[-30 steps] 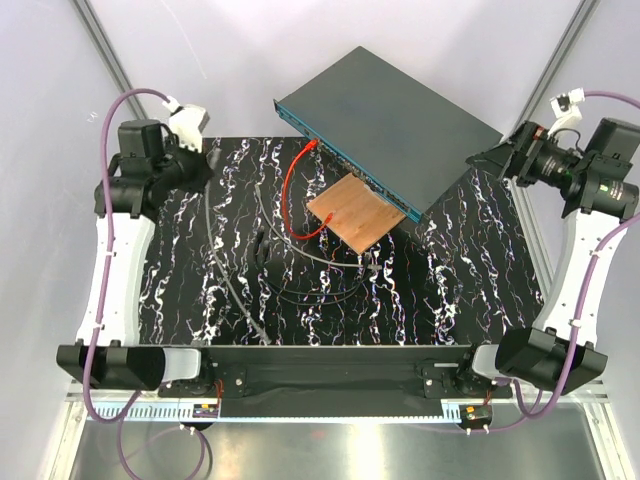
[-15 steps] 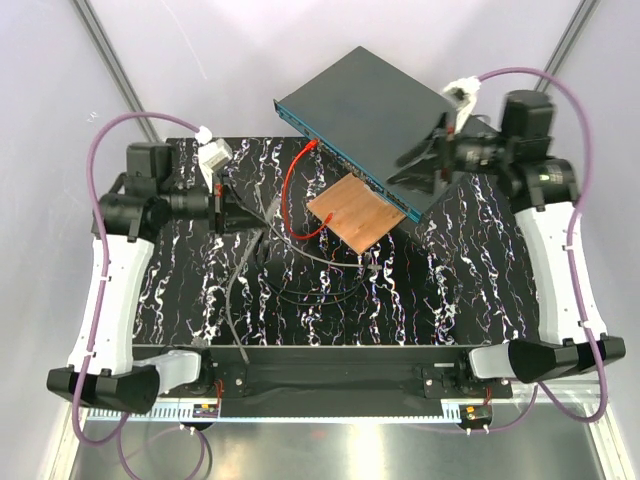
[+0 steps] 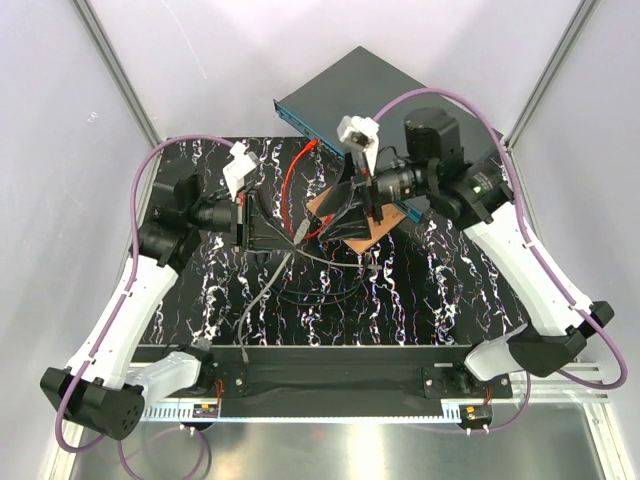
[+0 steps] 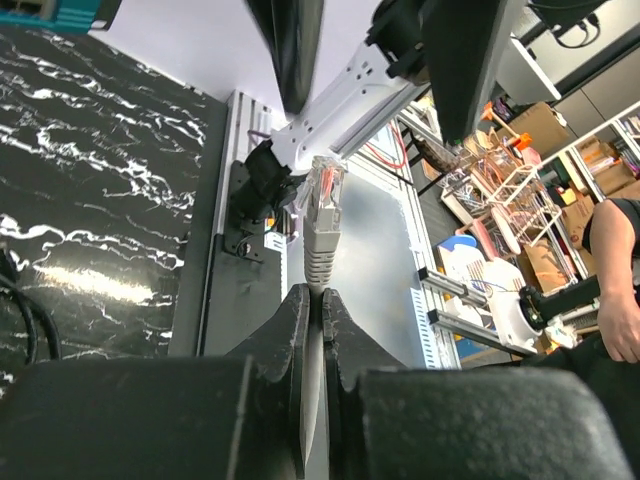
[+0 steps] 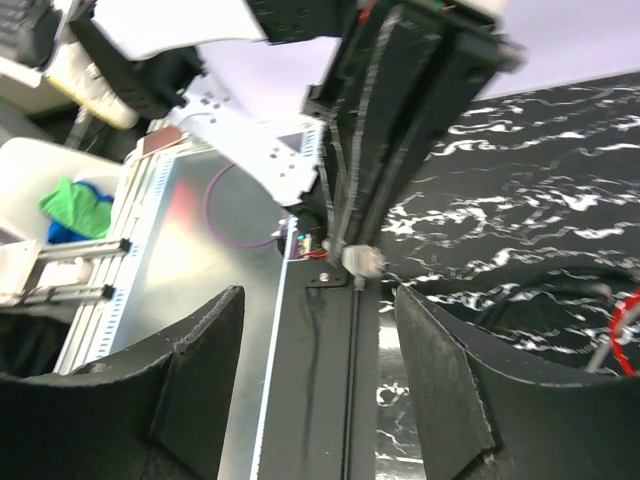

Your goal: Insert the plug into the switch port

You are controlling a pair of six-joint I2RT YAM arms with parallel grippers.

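The switch (image 3: pixel 372 86) lies at the back, a dark grey box with its teal socket face (image 3: pixel 298 117) toward the mat. My right arm hides its near end. My left gripper (image 3: pixel 283 227) is shut on a grey cable just behind its plug (image 3: pixel 300 229). In the left wrist view, the clear-tipped plug (image 4: pixel 322 200) sticks out past the left gripper (image 4: pixel 321 296). My right gripper (image 3: pixel 336 215) is open and empty, facing the plug from the right. In the right wrist view, the blurred plug (image 5: pixel 360 262) sits ahead of the right gripper (image 5: pixel 320 345).
A copper-brown plate (image 3: pixel 318 205) lies in front of the switch, mostly under my right gripper. A red cable (image 3: pixel 289 190) loops from a socket down to the mat. Dark cables (image 3: pixel 320 290) lie coiled on the black marbled mat (image 3: pixel 450 290). White walls stand on both sides.
Both arms have swung in from the sides to the middle. My left gripper has carried the grey cable's plug to the right. My right gripper has moved left over the copper plate.
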